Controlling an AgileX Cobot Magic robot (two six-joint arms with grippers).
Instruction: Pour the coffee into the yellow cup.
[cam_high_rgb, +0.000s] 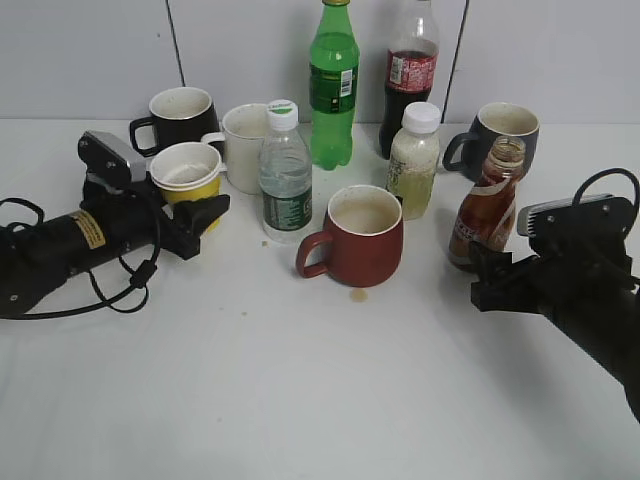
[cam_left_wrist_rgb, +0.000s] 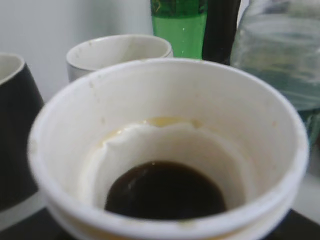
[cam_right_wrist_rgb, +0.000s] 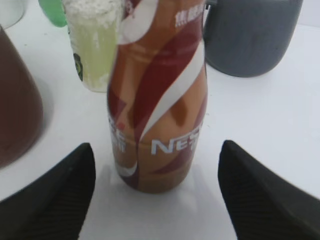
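Exterior view: red mug (cam_high_rgb: 355, 236), water bottle (cam_high_rgb: 285, 172) between coffee (cam_high_rgb: 487, 205), yellow cup (cam_high_rgb: 188, 178).

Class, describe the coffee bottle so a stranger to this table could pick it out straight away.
Start at the right end of the white table, where the grey mug stands. Just in front of it is the coffee bottle, upright and uncapped, with the right gripper open around its base. Unlike the taller cola bottle behind, it is small, curvy and brown with a red-and-white swirl label.
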